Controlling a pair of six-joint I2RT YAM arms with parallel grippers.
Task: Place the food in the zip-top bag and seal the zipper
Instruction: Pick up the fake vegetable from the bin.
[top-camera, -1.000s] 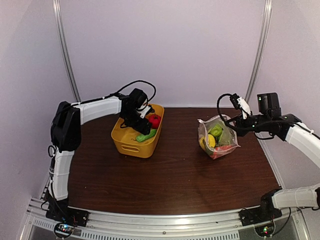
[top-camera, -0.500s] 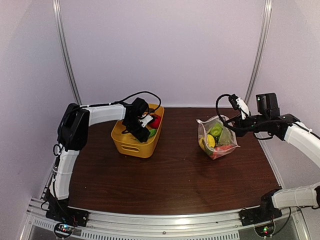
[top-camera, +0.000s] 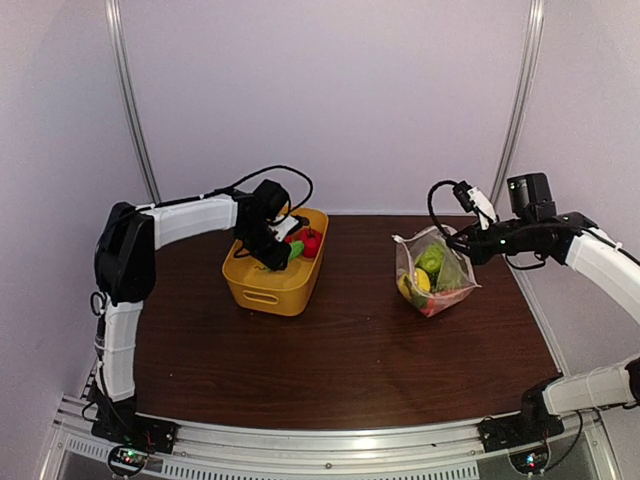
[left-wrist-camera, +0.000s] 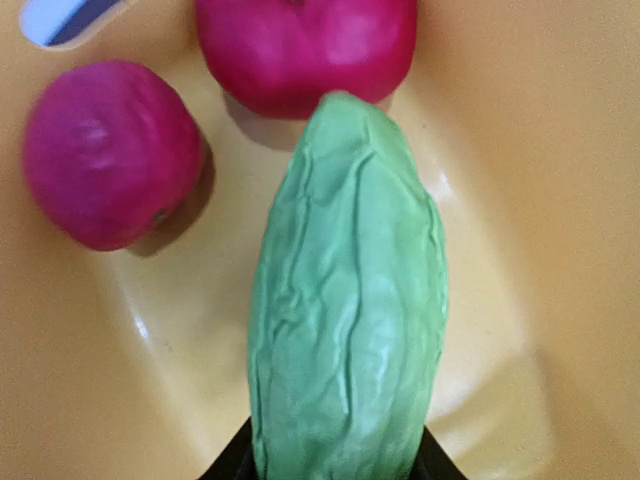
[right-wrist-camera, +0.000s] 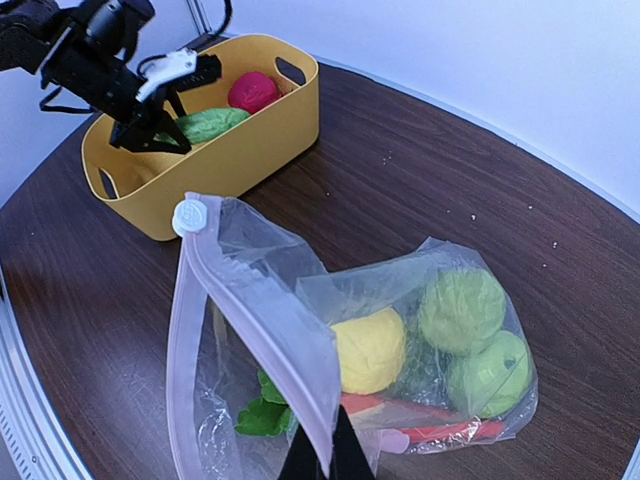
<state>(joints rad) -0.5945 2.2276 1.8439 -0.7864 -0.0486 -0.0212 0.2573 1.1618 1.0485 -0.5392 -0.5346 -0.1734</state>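
Left gripper (left-wrist-camera: 330, 456) is down in the yellow basket (top-camera: 262, 285), jaws clamped on either side of a green cucumber (left-wrist-camera: 345, 300). The cucumber is long, wrinkled and pale green, and its far tip is touching a red round piece (left-wrist-camera: 305, 50). A second red round piece (left-wrist-camera: 110, 150) lies just beside it on the basket floor. The basket sits on the left-rear of the dark wood worktop (top-camera: 350, 350).

The zip-top bag (right-wrist-camera: 250, 260) is on the right side of the worktop, well apart from the basket. It is clear, crinkly plastic, and its mouth is lifted and gaping. The zipper (right-wrist-camera: 270, 340) is a pale strip with a pinkish tint, not sealed, with a white round slider (right-wrist-camera: 188, 217) at its top end. The strip runs down into the right gripper (right-wrist-camera: 322, 462), whose jaws are pinched tight on the bag's mouth edge.

Food already in the bag:
- a yellow round one (right-wrist-camera: 370, 348)
- two green round ones (right-wrist-camera: 462, 308) (right-wrist-camera: 490, 372)
- an orange-red carrot (right-wrist-camera: 440, 432) along the bottom
- a dark green leafy bit (right-wrist-camera: 262, 415)
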